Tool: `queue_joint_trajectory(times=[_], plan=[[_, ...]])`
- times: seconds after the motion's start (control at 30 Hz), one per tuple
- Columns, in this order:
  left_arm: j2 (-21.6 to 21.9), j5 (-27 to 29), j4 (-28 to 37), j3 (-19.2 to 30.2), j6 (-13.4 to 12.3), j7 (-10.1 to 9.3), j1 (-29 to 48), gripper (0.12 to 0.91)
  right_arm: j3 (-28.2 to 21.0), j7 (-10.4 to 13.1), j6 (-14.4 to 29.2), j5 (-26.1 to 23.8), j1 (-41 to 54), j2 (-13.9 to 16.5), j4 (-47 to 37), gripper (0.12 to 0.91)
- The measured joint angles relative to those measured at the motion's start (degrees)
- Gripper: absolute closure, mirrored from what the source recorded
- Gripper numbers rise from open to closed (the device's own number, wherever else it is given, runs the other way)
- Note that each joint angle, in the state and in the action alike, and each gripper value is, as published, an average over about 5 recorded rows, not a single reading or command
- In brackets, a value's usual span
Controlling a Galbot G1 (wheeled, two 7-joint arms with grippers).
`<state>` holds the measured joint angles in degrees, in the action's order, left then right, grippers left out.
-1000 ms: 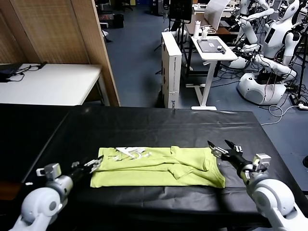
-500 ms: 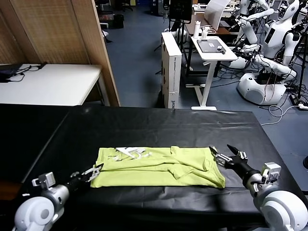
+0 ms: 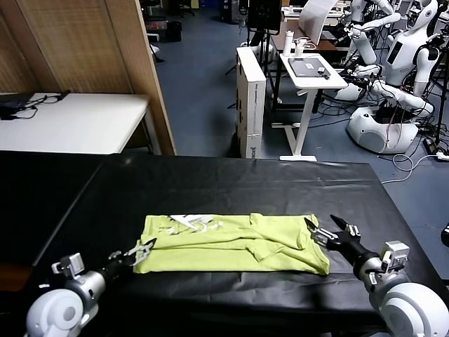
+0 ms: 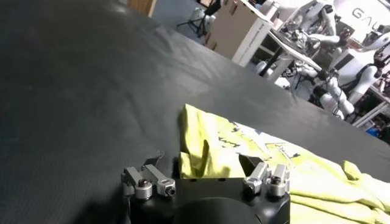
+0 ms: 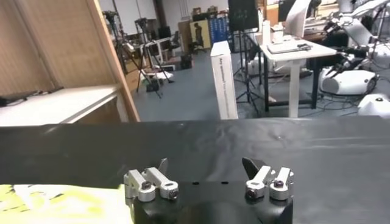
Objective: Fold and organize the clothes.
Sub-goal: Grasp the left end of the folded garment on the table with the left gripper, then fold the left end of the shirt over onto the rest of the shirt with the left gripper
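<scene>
The clothes are one lime yellow-green T-shirt (image 3: 231, 246), folded into a long strip across the near half of the black table (image 3: 231, 182). White print shows at its far left end. My left gripper (image 3: 144, 248) is at the strip's left near corner and is shut on it. In the left wrist view the shirt (image 4: 317, 176) stands bunched in a raised ridge at that gripper (image 4: 201, 161). My right gripper (image 3: 321, 225) hangs open at the strip's right end, one finger over the cloth's edge. In the right wrist view that gripper (image 5: 206, 164) has nothing between its fingers, and a strip of shirt (image 5: 55, 204) shows off to one side.
The black cloth covers the whole table; its far edge (image 3: 245, 160) and right edge (image 3: 407, 232) drop to the floor. Beyond it stand a white side table (image 3: 70, 123), a wooden partition (image 3: 133, 70), a tall white box (image 3: 250, 102), a desk (image 3: 309, 70) and other robots (image 3: 393, 77).
My left gripper was open at the shirt's left edge and has shut on the near corner. My right gripper has drawn back toward me, staying open.
</scene>
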<state>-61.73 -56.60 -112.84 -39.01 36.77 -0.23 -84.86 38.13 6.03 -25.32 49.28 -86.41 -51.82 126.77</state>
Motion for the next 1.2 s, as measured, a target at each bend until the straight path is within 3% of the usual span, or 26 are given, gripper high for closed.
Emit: queue_joint_trajectory(times=[0.47,0.7,1.2], plan=[[-0.8,1.0,-0.1,1.1,0.5,-0.31,0.0,0.857,-1.6,0.0,0.1,-1.5,1.4,-0.8,-0.9,0.118],[-0.6,2.9,-1.3,0.7,-0.2,-1.54,-0.1,0.857,-1.4,0.1,0.3,-1.6,1.9,-0.9,-1.9,0.118],[6.8,5.2,-4.6,-8.1,-3.7,-3.25,-4.7,0.857,-2.1,-0.9,2.8,-6.1,1.2,-3.8,-3.9,0.118]])
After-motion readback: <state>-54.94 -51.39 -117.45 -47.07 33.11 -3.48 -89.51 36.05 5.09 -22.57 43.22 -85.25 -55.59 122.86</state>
